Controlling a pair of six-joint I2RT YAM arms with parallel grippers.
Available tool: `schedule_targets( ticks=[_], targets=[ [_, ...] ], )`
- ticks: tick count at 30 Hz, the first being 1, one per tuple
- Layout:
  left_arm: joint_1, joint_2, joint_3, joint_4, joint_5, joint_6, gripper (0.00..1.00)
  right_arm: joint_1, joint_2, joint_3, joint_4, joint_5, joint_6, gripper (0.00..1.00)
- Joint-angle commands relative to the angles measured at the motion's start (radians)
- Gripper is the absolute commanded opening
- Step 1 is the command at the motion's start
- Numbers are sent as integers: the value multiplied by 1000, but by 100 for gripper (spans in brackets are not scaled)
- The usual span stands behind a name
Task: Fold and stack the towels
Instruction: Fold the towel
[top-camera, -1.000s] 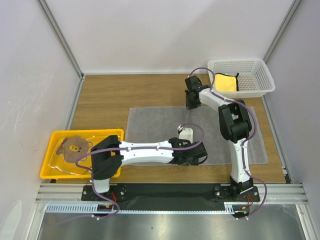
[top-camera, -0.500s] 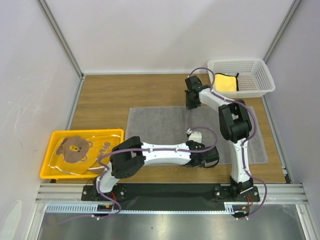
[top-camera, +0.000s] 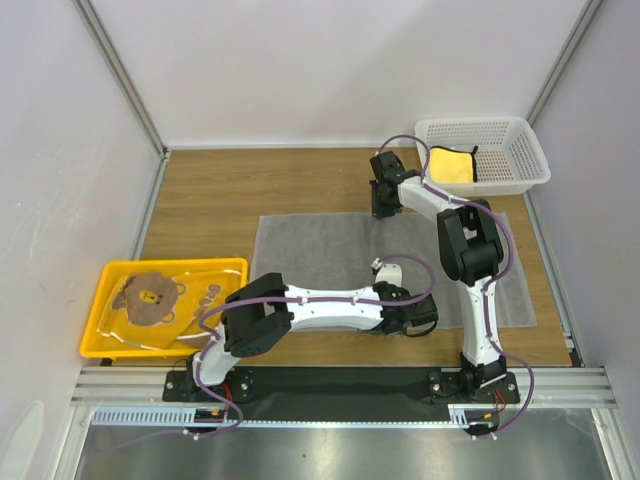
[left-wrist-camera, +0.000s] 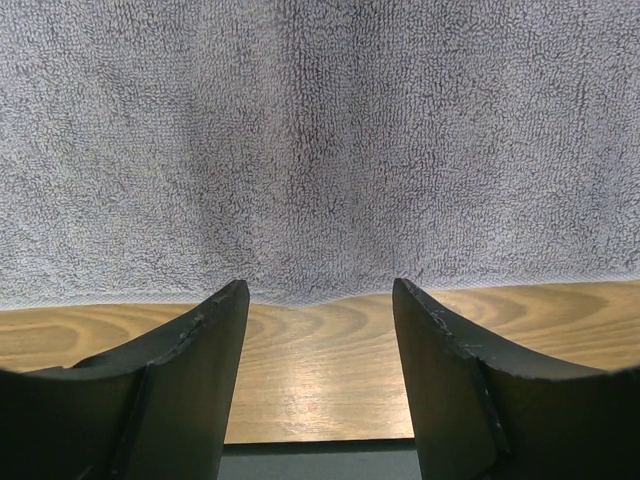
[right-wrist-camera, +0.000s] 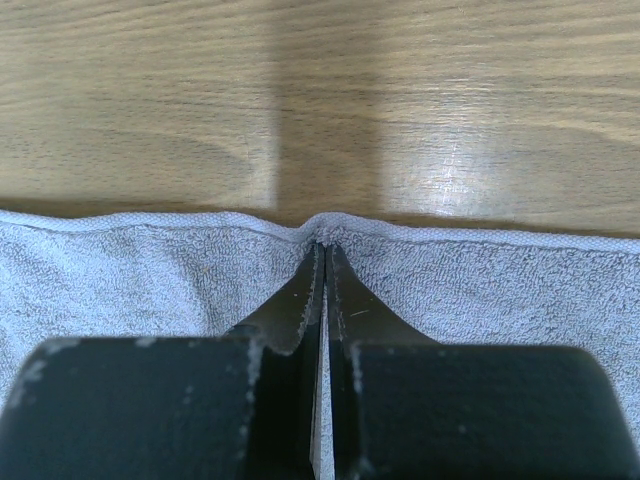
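Note:
The grey towel (top-camera: 320, 262) lies spread flat on the wooden table. My left gripper (top-camera: 407, 323) hovers low at its near edge, open; in the left wrist view its fingertips (left-wrist-camera: 236, 296) flank the towel's hem (left-wrist-camera: 320, 150). My right gripper (top-camera: 381, 207) is shut on the towel's far edge, and in the right wrist view the hem (right-wrist-camera: 322, 232) is pinched into a small ridge at the gripper (right-wrist-camera: 322, 248). A yellow towel (top-camera: 452, 165) sits in the basket. The bear-face towel (top-camera: 150, 294) lies in the tray.
The white mesh basket (top-camera: 525, 152) stands at the back right. The yellow plastic tray (top-camera: 97, 338) is at the front left. Just in front of the left gripper the table's front edge (left-wrist-camera: 320, 452) drops to a dark rail. Grey walls close in both sides.
My left arm has swung right along the towel's near edge, and its jaws have narrowed somewhat. The right gripper has stayed pinched on the far edge.

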Motion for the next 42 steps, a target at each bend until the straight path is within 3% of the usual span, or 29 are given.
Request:
schedule_targets(
  ticks=[1, 18, 32, 38, 42],
  targets=[
    [-9, -2, 41, -7, -34, -14, 65, 5, -10, 2, 2, -21, 5, 0],
    [-12, 39, 55, 30, 7, 13, 62, 8, -3, 0, 3, -21, 9, 0],
    [5, 84, 38, 16, 31, -22, 53, 7, -3, -1, 3, -17, 5, 0],
    [5, 84, 23, 21, 26, -30, 41, 8, 3, -1, 3, -21, 7, 0],
    [5, 79, 15, 30, 26, -25, 18, 8, 6, 0, 5, -26, 7, 0]
  ],
)
